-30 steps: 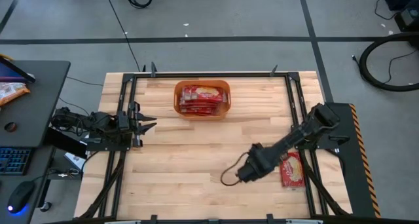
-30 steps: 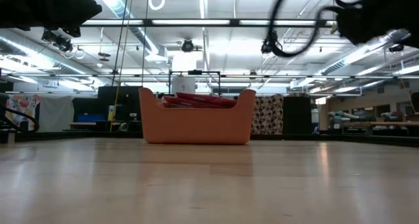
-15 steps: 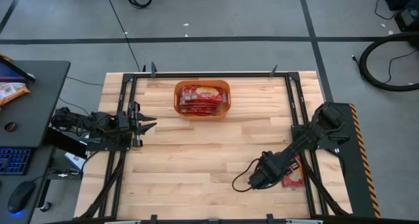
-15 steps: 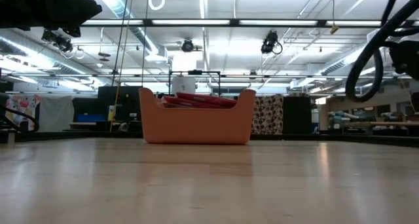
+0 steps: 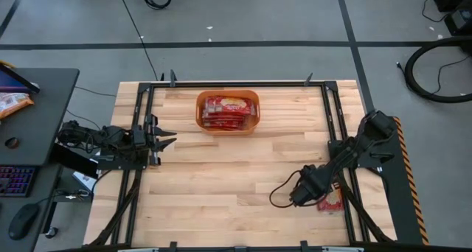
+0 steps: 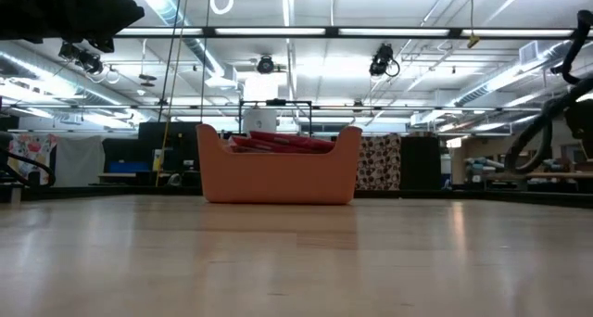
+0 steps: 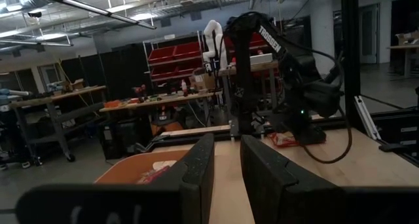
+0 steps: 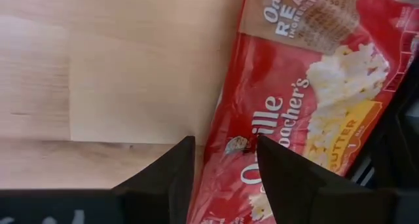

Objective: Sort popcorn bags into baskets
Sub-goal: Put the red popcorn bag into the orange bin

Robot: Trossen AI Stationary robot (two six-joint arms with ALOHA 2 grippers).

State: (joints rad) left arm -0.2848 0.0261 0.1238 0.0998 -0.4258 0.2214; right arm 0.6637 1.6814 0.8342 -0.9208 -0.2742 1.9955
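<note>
An orange basket [image 5: 227, 112] stands at the far middle of the table, with several red popcorn bags [image 5: 226, 109] lying flat in it; it also shows in the low view [image 6: 278, 176]. One more red popcorn bag [image 5: 333, 199] lies flat on the table at the near right, beside the frame rail. My right gripper [image 5: 302, 193] is open just over that bag's left edge [image 8: 226, 142], one finger over bare wood and one over the bag. My left gripper [image 5: 168, 139] waits at the table's left edge with a narrow gap between its fingers [image 7: 227, 165].
Dark metal frame rails run along the table's left side [image 5: 140, 134] and right side [image 5: 335, 127]; the right rail lies close against the lone bag. A black cable [image 5: 280, 197] loops out from my right arm over the bare wood in the table's middle.
My right gripper has gone toward the table's right edge, from the near middle to the left edge of the lone bag. The bag and the basket have stayed where they were.
</note>
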